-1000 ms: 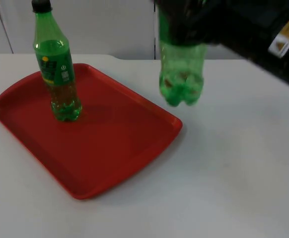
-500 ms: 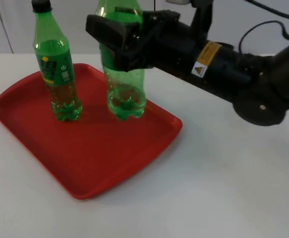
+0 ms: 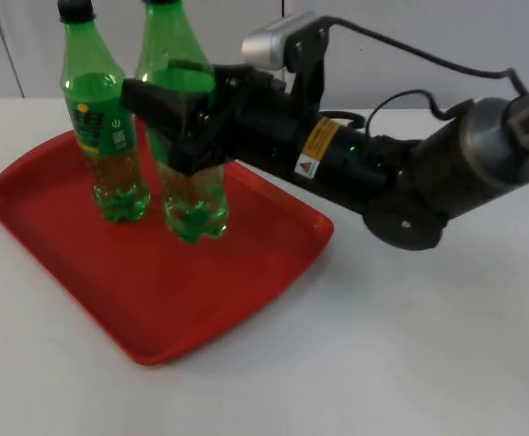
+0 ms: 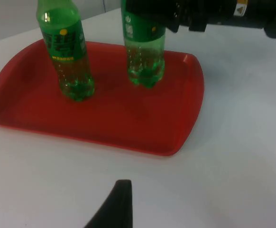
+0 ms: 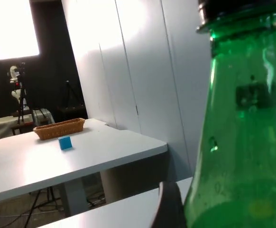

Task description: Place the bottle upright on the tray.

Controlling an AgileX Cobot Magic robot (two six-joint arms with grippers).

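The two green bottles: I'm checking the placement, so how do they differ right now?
The right gripper grips the nearer bottle; the far bottle stands free. The far bottle's label faces the top view; the nearer bottle's middle is hidden. Both are green, upright; the far one is on the red tray, the nearer held above it.

Green bottle point(image 3: 188, 136) stands upright on the red tray point(image 3: 146, 309), beside another green bottle point(image 3: 103, 127).

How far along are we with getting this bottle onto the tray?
Nearly done. One labelled bottle already stands upright on the red tray. In hand: the right gripper is clamped round the second bottle, upright, its base above the tray floor beside the first. Left: lower it to rest flat, open the jaws and withdraw. The left gripper waits over the table, short of the tray.
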